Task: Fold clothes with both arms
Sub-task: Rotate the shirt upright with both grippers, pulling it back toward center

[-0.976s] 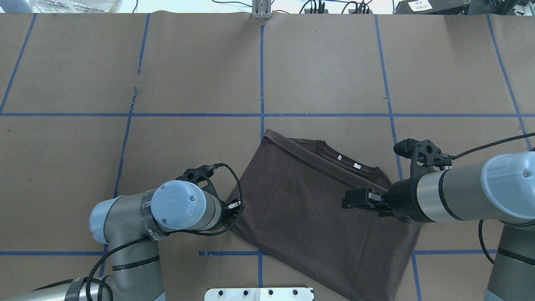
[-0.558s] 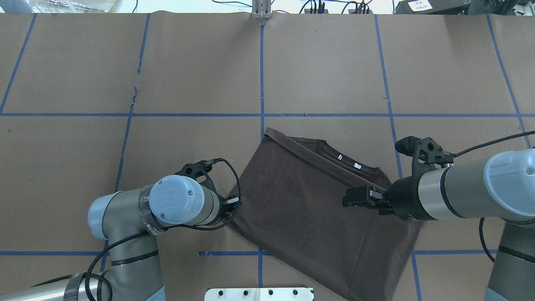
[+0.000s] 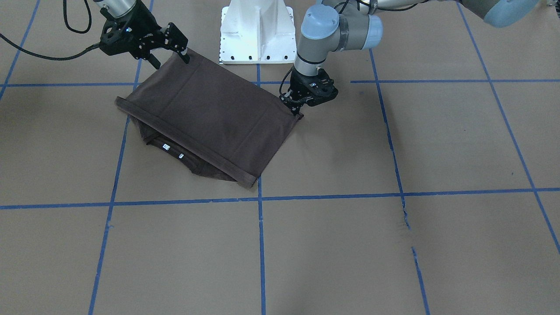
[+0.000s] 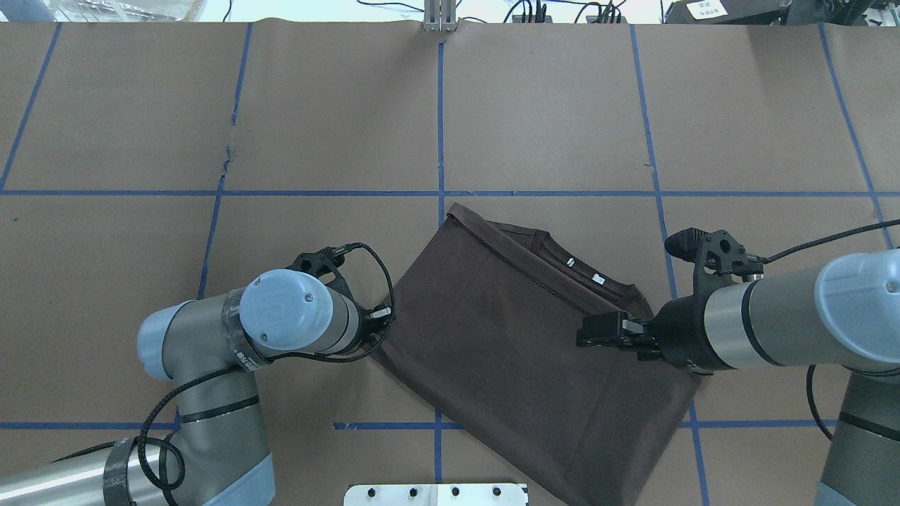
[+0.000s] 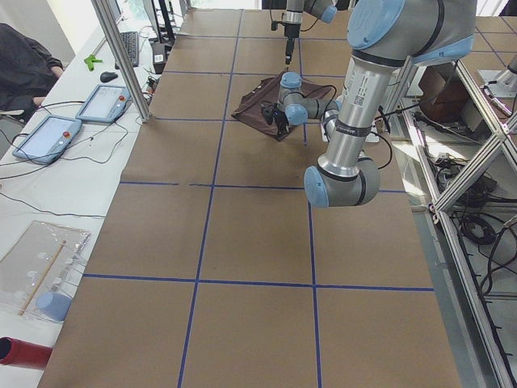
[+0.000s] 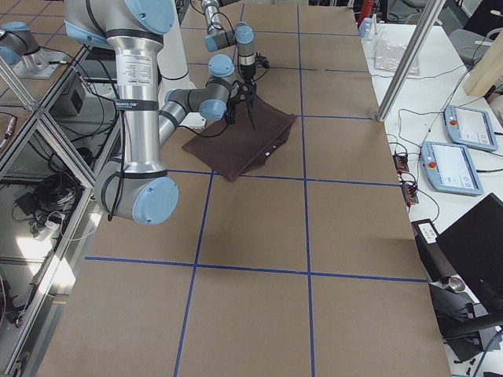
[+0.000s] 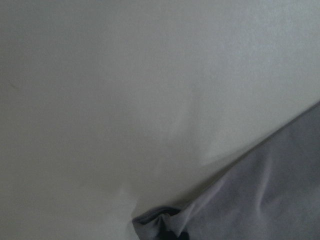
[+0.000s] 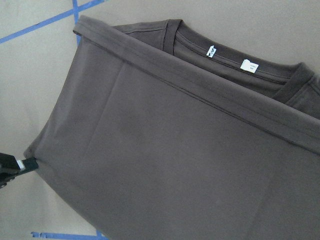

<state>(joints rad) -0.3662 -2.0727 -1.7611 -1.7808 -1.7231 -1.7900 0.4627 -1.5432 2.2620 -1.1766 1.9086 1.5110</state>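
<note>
- The desk (image 4: 316, 126) was covered in brown paper (image 4: 745, 119) crossed by a grid of blue tape lines (image 4: 441, 119).
- A folded dark brown T-shirt (image 4: 506, 351) lay skewed across the grid, collar farthest from the robot.
- A white base (image 3: 256, 30) stood at the robot's edge.

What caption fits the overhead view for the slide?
Left gripper pinches a corner of the folded brown T-shirt; right gripper open over the opposite side.

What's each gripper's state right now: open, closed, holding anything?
Left gripper: closed, pinching a corner of the T-shirt.
Right gripper: open, holding nothing, above the T-shirt.
</note>
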